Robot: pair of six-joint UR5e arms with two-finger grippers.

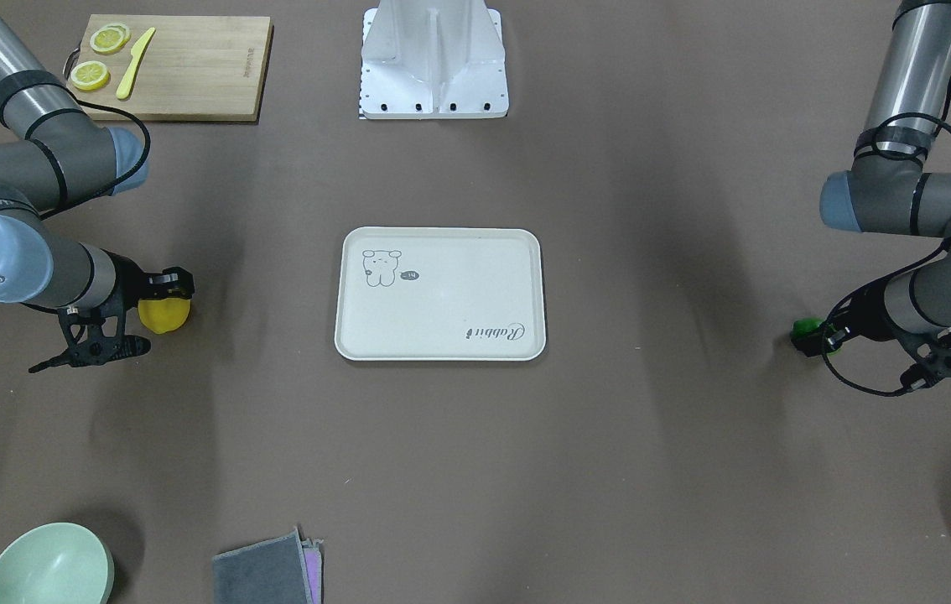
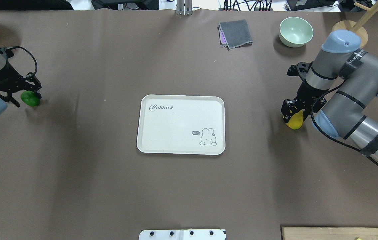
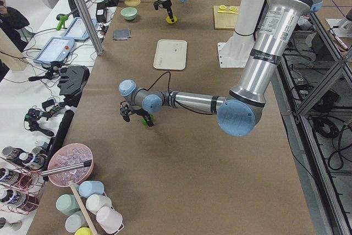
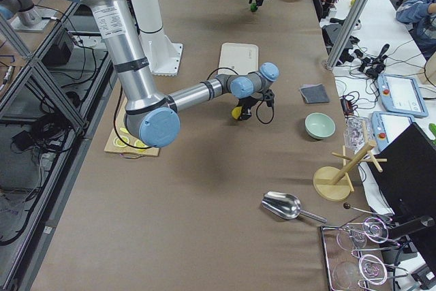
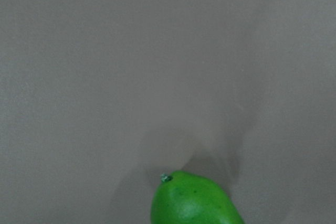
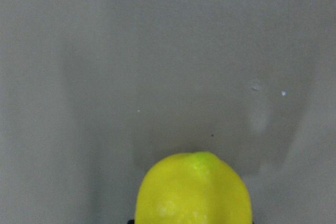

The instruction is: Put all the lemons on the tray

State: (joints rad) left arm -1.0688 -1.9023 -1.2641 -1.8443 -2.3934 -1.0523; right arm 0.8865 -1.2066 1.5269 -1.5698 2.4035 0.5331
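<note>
The cream-white tray [image 1: 442, 335] [image 2: 175, 140] lies in the middle of the table with nothing on it. My left gripper [image 2: 29, 95] [image 1: 811, 330] is closing on the green lemon [image 2: 30, 99] [image 5: 194, 203] at the table's left end, low over the surface. My right gripper [image 2: 292, 115] [image 1: 167, 294] is shut on the yellow lemon [image 2: 295, 121] [image 1: 163, 317] [image 6: 193, 190] at the right end, also low over the table. Both lemons are well away from the tray. The fingers do not show in the wrist views.
A wooden cutting board [image 1: 190, 75] with lemon slices [image 1: 90, 75] and a yellow knife [image 1: 134, 63] lies near the robot's right. A mint bowl [image 2: 295, 31] and a grey cloth [image 2: 235, 33] are at the far edge. The robot base [image 1: 433, 59] stands on the near side of the tray.
</note>
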